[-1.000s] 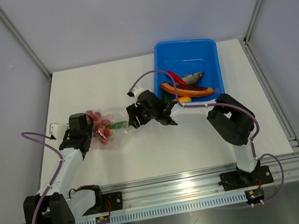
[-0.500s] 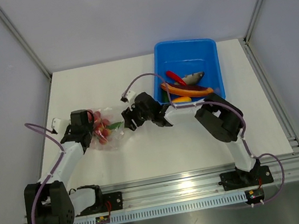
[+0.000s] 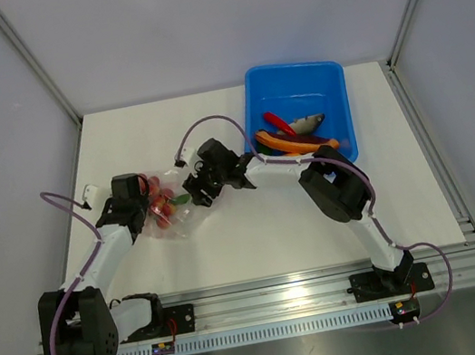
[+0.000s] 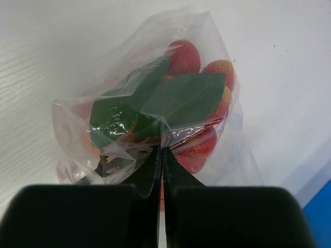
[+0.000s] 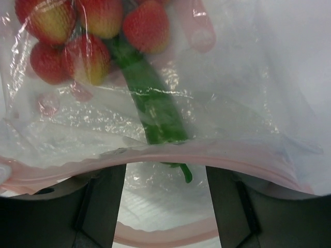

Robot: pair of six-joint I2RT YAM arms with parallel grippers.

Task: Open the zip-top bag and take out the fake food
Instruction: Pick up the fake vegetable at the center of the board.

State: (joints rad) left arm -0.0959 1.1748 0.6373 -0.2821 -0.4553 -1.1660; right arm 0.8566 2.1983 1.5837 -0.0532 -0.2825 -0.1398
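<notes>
Where the left gripper [image 4: 162, 155] presses its fingers together, they pinch a fold of the one clear bag [image 4: 155, 98], which lies on the white table [image 3: 234, 261] between the two grippers. One bunch of red fruit [image 4: 183, 54] with green leaves sits inside it. The right gripper [image 5: 164, 178] has its fingers spread, and the bag's pink zipper strip [image 5: 248, 157] crosses both. Farther back, one blue tub [image 3: 296, 93] holds one grey fish [image 3: 308, 122], one red pepper [image 3: 275, 121] and orange pieces [image 3: 298, 142].
</notes>
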